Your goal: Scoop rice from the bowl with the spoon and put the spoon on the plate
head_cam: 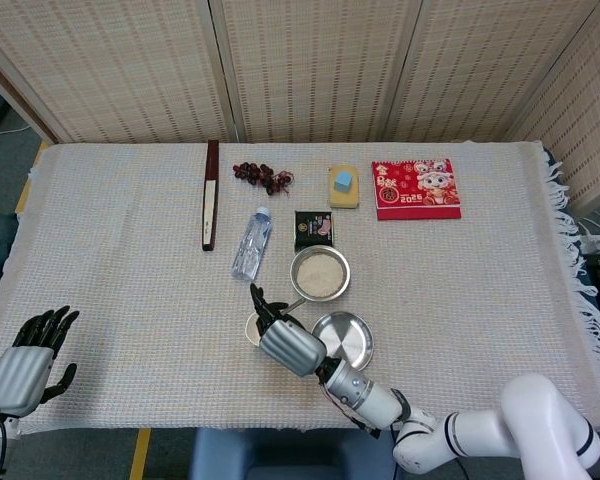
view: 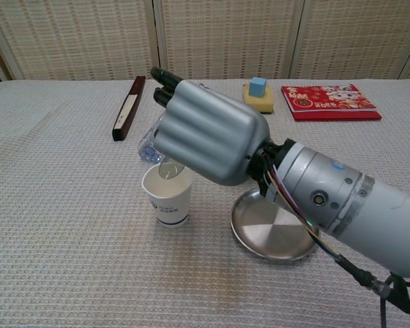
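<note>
My right hand (head_cam: 285,342) (view: 205,133) holds the metal spoon (view: 169,169), back of the hand up. The spoon's bowl hangs tilted just over the white paper cup (view: 167,198) (head_cam: 251,330), and the hand hides part of its handle. In the head view the hand covers most of the cup. The steel bowl of rice (head_cam: 320,273) stands just beyond the hand; the chest view does not show it. The empty steel plate (head_cam: 345,340) (view: 270,229) lies right of the cup, under my right wrist. My left hand (head_cam: 25,365) rests at the table's near left corner, fingers apart, holding nothing.
A water bottle (head_cam: 251,243) lies behind the cup. Further back are a dark folded fan (head_cam: 210,193), grapes (head_cam: 263,175), a black packet (head_cam: 313,228), a yellow sponge with a blue block (head_cam: 343,186) and a red packet (head_cam: 415,188).
</note>
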`<control>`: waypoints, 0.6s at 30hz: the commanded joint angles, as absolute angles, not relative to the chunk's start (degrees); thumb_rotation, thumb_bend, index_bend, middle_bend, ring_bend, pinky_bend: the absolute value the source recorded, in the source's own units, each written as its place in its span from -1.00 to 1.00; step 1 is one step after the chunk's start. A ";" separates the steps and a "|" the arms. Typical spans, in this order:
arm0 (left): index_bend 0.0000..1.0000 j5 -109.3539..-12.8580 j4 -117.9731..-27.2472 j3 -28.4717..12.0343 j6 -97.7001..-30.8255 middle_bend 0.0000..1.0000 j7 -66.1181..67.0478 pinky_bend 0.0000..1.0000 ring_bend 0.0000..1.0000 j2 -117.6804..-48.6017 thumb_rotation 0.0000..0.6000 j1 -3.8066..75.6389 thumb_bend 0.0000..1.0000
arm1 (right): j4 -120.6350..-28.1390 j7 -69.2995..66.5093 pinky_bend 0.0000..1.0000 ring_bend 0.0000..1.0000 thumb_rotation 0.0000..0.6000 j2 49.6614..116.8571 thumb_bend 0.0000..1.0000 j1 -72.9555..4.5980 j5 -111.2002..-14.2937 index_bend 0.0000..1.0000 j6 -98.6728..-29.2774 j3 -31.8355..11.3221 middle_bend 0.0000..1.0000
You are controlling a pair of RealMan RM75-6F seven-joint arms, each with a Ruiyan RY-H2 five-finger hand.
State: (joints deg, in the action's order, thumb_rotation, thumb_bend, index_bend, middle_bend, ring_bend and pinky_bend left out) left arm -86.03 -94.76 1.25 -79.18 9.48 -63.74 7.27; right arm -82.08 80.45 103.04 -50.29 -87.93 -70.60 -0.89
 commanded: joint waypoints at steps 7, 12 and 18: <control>-1.00 -85.71 -94.78 1.22 -78.81 -1.00 10.36 -0.81 -1.00 -64.15 1.00 7.38 -0.17 | -83.88 76.93 -0.83 -0.59 1.00 100.23 -0.27 -48.64 -88.51 0.57 -71.50 -4.18 0.13; -1.00 -85.87 -94.89 1.24 -79.24 -1.00 10.48 -0.81 -1.00 -64.06 1.00 7.19 -0.17 | -85.78 72.34 -0.83 -0.59 1.00 98.45 -0.27 -45.87 -87.84 0.56 -73.04 -4.14 0.13; -1.00 -86.11 -94.81 1.31 -79.50 -1.00 10.17 -0.81 -1.00 -63.92 1.00 7.06 -0.17 | -89.97 59.13 -0.84 -0.59 1.00 94.01 -0.27 -38.86 -85.24 0.55 -76.40 -1.22 0.13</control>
